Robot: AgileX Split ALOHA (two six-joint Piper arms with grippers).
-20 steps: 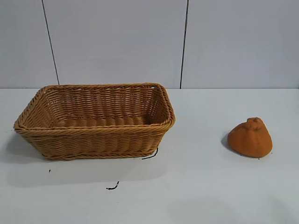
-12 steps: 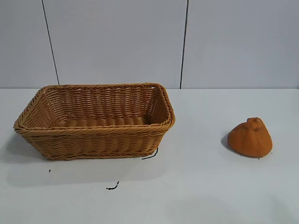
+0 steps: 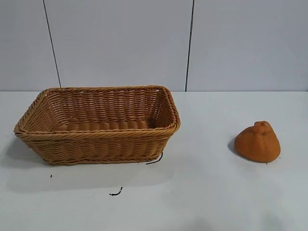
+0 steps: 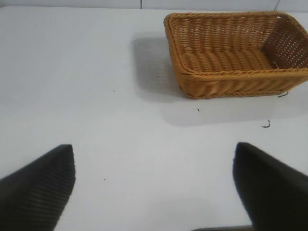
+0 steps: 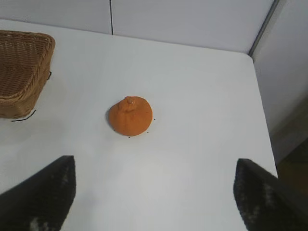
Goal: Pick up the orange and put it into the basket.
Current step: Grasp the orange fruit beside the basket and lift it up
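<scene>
Dull-orange, cone-shaped dimpled orange sits on the white surface, well apart from the tan woven wicker basket (empty). Right claw is spread, high above the fruit; left claw is spread, idle. Approach step, nothing grasped; next: descend, straddle the orange, close.

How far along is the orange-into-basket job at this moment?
Nothing looks done yet. The orange sits on the white table, apart from the wicker basket, which holds nothing visible. In hand: the right gripper is open above the table with the orange ahead of it; the left gripper is open, facing the basket. Left: reach, grasp, carry and drop.
</scene>
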